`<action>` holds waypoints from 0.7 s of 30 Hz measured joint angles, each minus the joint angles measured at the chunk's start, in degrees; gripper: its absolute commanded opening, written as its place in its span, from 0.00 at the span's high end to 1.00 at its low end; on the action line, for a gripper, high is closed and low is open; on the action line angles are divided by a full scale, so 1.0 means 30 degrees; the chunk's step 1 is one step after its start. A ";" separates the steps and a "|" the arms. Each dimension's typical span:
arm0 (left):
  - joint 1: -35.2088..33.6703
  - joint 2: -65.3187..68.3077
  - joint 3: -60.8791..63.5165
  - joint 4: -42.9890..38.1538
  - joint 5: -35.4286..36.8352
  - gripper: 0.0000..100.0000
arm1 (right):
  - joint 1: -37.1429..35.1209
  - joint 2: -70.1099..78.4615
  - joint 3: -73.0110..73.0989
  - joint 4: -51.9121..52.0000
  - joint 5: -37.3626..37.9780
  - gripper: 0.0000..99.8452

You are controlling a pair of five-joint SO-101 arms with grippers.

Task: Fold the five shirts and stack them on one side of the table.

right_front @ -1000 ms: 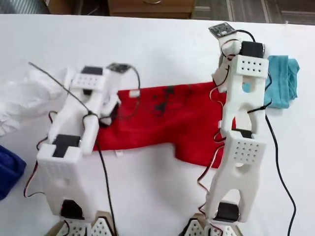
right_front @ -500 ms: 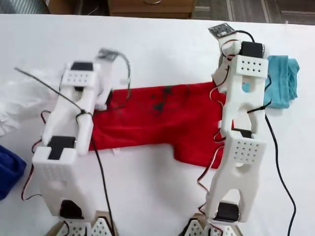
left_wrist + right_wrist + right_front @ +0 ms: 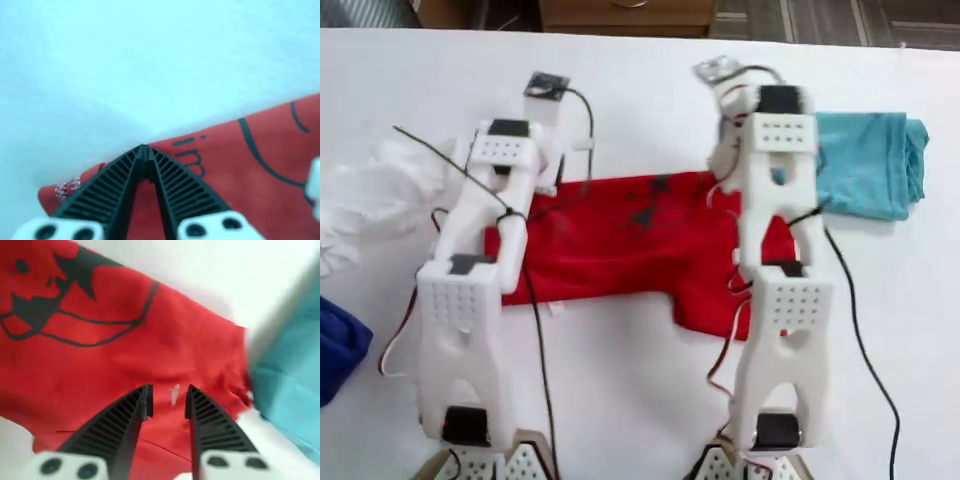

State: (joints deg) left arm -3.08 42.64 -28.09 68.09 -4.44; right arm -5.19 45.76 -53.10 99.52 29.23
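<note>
From the high view I see the red shirt (image 3: 640, 240) spread across the middle of the desk (image 3: 640, 90), with a dark print near its far edge. The teal shirt (image 3: 870, 165) lies at 2 o'clock from it, their ends meeting. A white shirt (image 3: 370, 195) sits crumpled at 9 o'clock, and a blue shirt (image 3: 335, 345) pokes in at 8 o'clock by the desk's edge. My left arm (image 3: 470, 290) stretches over the red shirt's 9 o'clock end. My right arm (image 3: 775, 230) lies over its 3 o'clock end.

On the left wrist view, the left gripper (image 3: 145, 155) sits right at the red shirt's far hem, near a corner with a small white tag. Its fingers (image 3: 180, 190) are pressed together tip to tip on that hem, with bare desk beyond.

On the right wrist view, the right gripper (image 3: 167, 400) hangs over the red shirt with its fingers (image 3: 120, 425) apart and red cloth showing in the gap. The dark print is farther off, and the teal shirt lies just beside the red shirt's end.
</note>
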 measured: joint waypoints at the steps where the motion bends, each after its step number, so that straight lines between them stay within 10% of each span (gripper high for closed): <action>1: 0.0000 0.0205 -0.0615 0.0381 0.0000 0.98 | -0.0117 0.0293 0.0059 -0.0059 0.0000 0.89; 21: -0.2256 0.2579 -0.3136 0.1905 -0.1084 0.98 | 0.0821 0.5714 -0.1993 -0.1231 0.0000 0.98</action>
State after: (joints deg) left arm -9.85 50.37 -37.49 73.80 -7.69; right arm -2.73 62.90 -59.08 95.82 29.23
